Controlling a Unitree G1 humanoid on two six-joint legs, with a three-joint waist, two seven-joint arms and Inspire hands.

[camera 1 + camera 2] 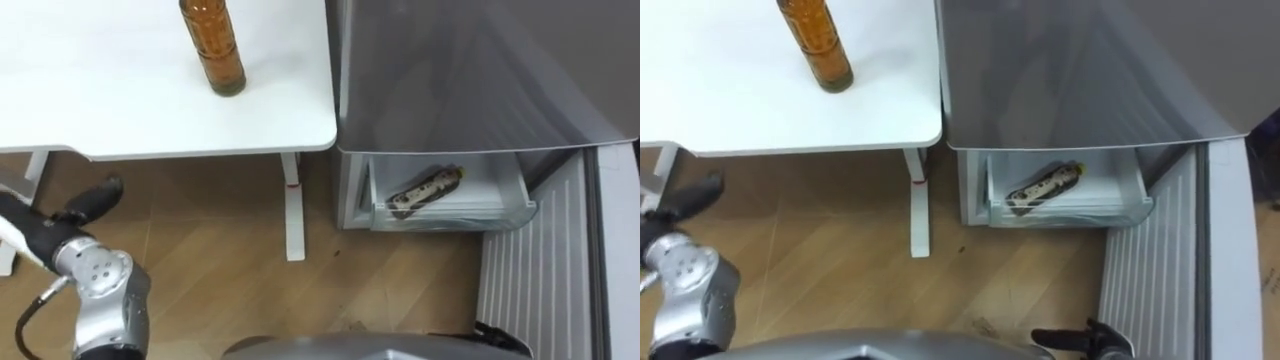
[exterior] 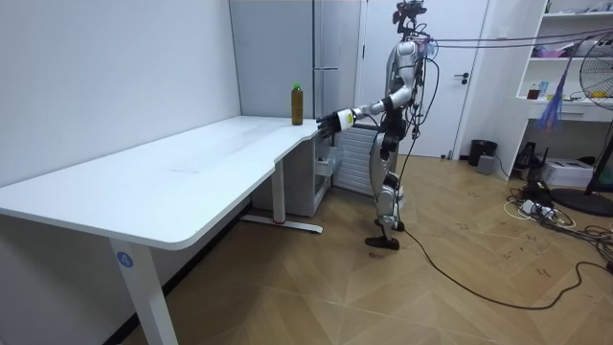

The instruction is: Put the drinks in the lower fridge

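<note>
standing bottle [image 1: 212, 50]: amber drink, upright on the white table [image 1: 100, 100], top centre of the frame, near the table's right corner; nothing touches it.
lying bottle [image 1: 428, 190]: on its side, slanted, inside the open lower drawer [image 1: 450, 212], centre right.
fridge [image 1: 480, 70]: grey, upper right, just beside the table edge; the drawer is pulled out at its base.
fridge door [image 1: 540, 270]: swung open, ribbed white inner side at lower right.
left hand [image 1: 90, 203]: lower left, over the wood floor below the table edge, well apart from the standing bottle and holding nothing; can't tell if spread or curled.
right hand [image 1: 1085, 342]: dark shape at the bottom edge by the door; state can't tell.
robot: in the room view it stands at the fridge, left arm stretched toward the table's end.
</note>
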